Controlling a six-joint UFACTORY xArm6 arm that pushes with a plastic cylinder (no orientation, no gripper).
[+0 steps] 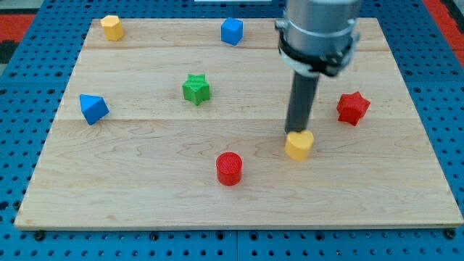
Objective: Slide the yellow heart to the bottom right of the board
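The yellow heart (299,146) lies on the wooden board (145,188) a little right of centre, below the middle. My tip (296,133) touches the heart's upper edge, on the side toward the view's top. The rod rises from there to the arm's grey body (319,32), which hides the green cylinder at the view's top right.
A red cylinder (229,168) stands left of the heart. A red star (353,108) lies up and to its right. A green star (196,89), a blue triangular block (93,109), a blue cube (231,31) and a yellow block (111,27) lie further left.
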